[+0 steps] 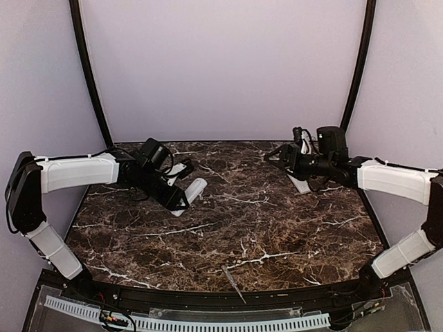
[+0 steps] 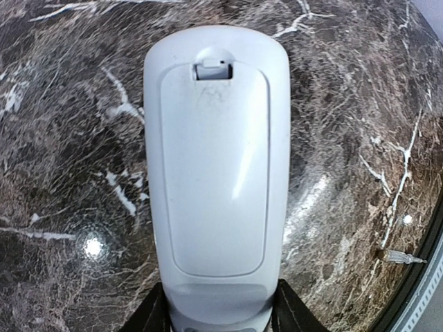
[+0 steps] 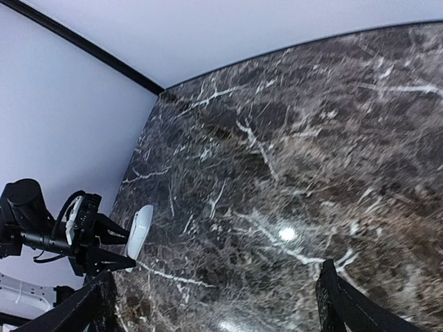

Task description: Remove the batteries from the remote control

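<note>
The left gripper (image 2: 220,315) clamps the white remote control (image 2: 216,187) by its near end, battery cover (image 2: 214,159) shut (batteries unseen, presumably beneath), while the right gripper (image 3: 214,304), wide and empty well to the remote's right, would best catch the far-end latch tab (image 2: 213,68) and lift gently.

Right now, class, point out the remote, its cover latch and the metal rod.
remote (image 2: 214,180): left wrist view, middle of its back cover.
cover latch (image 2: 213,69): left wrist view, its tab.
metal rod (image 1: 233,284): top external view, its middle.
</note>
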`<action>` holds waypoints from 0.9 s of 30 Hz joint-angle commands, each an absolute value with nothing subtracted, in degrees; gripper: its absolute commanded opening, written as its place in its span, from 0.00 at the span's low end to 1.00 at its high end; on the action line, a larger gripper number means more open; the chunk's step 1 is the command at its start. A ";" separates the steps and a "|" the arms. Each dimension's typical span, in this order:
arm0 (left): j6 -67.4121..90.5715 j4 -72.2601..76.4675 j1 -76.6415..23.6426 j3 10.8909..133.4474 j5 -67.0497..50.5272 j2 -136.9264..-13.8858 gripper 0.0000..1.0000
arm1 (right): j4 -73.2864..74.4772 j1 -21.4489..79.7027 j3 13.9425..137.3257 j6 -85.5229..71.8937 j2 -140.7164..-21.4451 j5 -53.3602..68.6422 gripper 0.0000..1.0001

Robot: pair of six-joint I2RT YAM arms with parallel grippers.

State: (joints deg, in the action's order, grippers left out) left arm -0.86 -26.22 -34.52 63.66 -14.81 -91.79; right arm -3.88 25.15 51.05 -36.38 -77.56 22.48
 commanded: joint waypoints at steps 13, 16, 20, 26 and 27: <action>-3.90 -20.86 -46.30 63.95 -13.73 -87.54 0.29 | -7.71 41.70 66.41 -51.36 -98.09 29.58 0.91; -3.82 -20.44 -46.69 63.78 -13.34 -87.15 0.29 | -7.58 43.02 67.90 -52.06 -99.95 30.48 0.89; -3.80 -20.37 -46.84 63.62 -12.07 -86.99 0.29 | -7.19 43.99 68.85 -52.62 -101.27 31.12 0.84; -3.80 -19.92 -46.93 63.34 -11.57 -86.62 0.29 | -7.00 44.58 69.13 -53.38 -102.52 32.61 0.72; -3.72 -19.89 -46.93 63.35 -11.55 -86.61 0.29 | -7.18 44.68 69.18 -53.49 -102.68 32.83 0.70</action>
State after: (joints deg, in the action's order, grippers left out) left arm -3.03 -21.04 -46.54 63.75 -12.32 -89.14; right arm -6.00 43.99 67.64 -52.88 -101.54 30.96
